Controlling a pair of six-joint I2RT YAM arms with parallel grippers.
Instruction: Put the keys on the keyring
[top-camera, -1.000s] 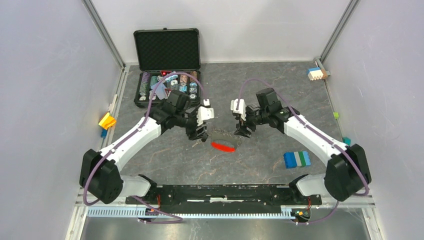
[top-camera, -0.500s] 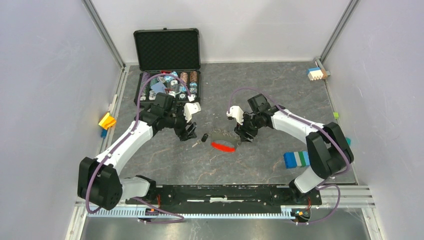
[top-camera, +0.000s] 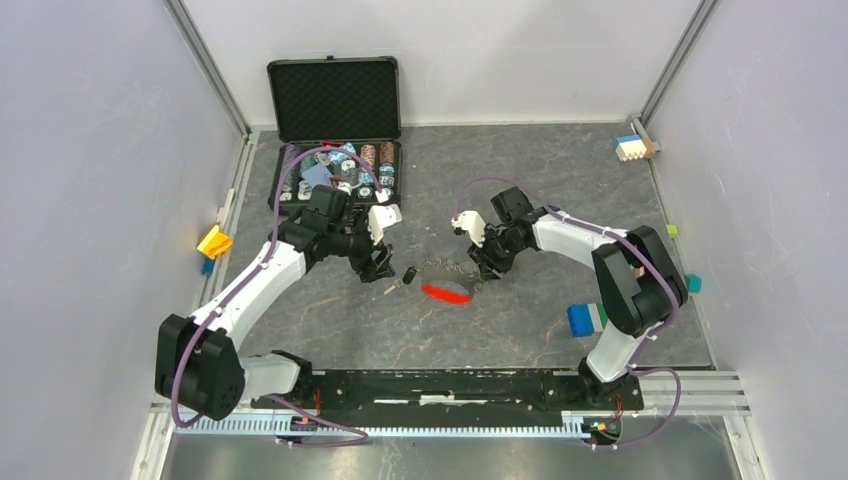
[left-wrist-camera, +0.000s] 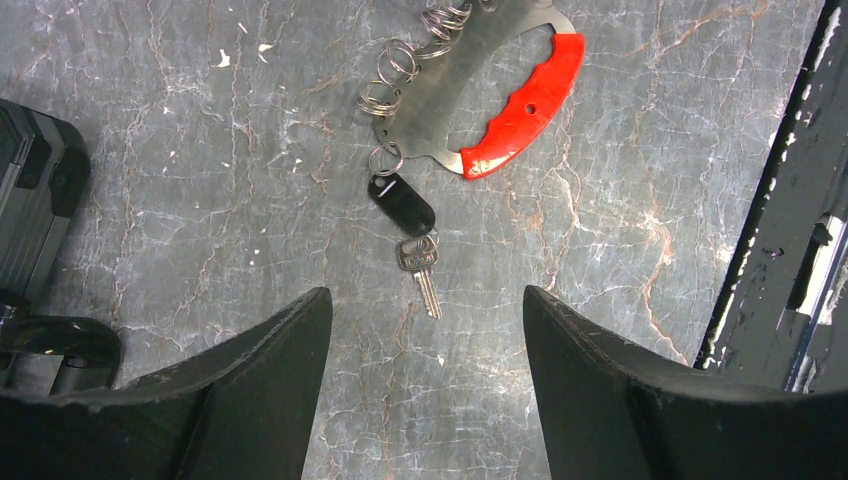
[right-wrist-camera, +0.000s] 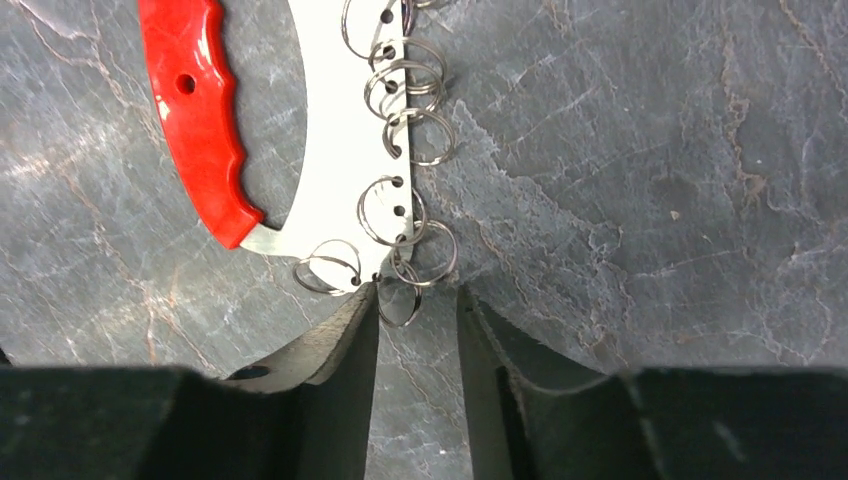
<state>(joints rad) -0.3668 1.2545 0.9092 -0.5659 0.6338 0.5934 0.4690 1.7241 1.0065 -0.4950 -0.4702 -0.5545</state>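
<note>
The keyring is a flat silvery plate with a red plastic grip (top-camera: 446, 293) and several split rings along one edge; it lies flat on the table. It shows in the left wrist view (left-wrist-camera: 520, 95) and in the right wrist view (right-wrist-camera: 195, 110). The key (left-wrist-camera: 420, 265), silver with a black plastic tag, hangs from the end ring and lies on the table (top-camera: 405, 277). My left gripper (left-wrist-camera: 425, 297) (top-camera: 380, 264) is open and empty, just short of the key. My right gripper (right-wrist-camera: 412, 300) stands narrowly open at the plate's ringed end (top-camera: 490, 264), with one split ring between its tips.
An open black case (top-camera: 335, 170) of poker chips stands at the back left; its corner shows in the left wrist view (left-wrist-camera: 35, 190). A yellow block (top-camera: 213, 241) lies at the left edge, a blue, green and white block (top-camera: 592, 318) at the right, more blocks (top-camera: 632, 147) at the far right corner.
My left gripper has drawn back to the left and opened; the key now lies on the table by the keyring. My right arm has folded lower, its gripper staying at the ringed end.
</note>
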